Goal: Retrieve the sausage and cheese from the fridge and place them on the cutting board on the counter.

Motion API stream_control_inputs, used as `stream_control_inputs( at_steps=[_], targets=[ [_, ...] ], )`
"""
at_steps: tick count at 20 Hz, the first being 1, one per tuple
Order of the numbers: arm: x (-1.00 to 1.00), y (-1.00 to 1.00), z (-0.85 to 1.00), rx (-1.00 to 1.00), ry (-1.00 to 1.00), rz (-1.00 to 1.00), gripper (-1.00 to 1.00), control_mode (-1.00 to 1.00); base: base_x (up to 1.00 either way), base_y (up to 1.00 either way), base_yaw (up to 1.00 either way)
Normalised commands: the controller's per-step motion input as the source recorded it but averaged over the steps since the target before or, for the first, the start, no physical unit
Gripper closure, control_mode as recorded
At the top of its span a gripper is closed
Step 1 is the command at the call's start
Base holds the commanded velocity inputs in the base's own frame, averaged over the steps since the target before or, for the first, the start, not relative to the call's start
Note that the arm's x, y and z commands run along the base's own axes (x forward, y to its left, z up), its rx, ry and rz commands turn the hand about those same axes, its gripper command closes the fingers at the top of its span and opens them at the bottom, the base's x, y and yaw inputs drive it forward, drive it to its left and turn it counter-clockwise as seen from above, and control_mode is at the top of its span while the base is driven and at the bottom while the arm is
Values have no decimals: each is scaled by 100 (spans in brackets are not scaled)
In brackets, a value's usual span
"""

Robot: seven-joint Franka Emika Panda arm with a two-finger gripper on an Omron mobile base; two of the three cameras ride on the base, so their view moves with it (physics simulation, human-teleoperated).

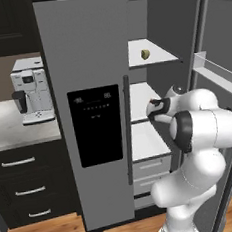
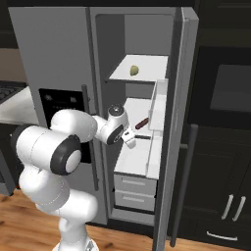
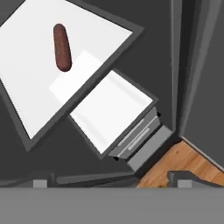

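Reddish-brown sausage (image 3: 62,47) lying on the middle white shelf (image 3: 100,39) of the open fridge (image 1: 90,65); we are hovering above it.
We are judging it light, firm, round and prone to rolling, so we are planning a grasp across its middle; our gripper (image 3: 113,183) is standing with jaws spread wide, empty.

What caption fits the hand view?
Looking down on the sausage lying alone on a white fridge shelf.
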Motion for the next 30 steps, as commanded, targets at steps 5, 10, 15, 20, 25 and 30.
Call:
stream_control_inputs(
  at_steps=[5,10,15,20,25,30],
  targets=[
    [52,-7,-2,-22,-3,16,-100,-100,0,0,0],
    [61,-4,-4,-18,-1,14,-100,-100,0,0,0],
    [56,-3,0,-6,-1,18,-100,-100,0,0,0],
    [49,-14,-2,-8,0,19,-100,-100,0,0,0],
    [40,-23,-10,-11,0,14,-100,-100,0,0,0],
    [42,-9,-10,-5,0,8,-100,-100,0,0,0]
  ],
)
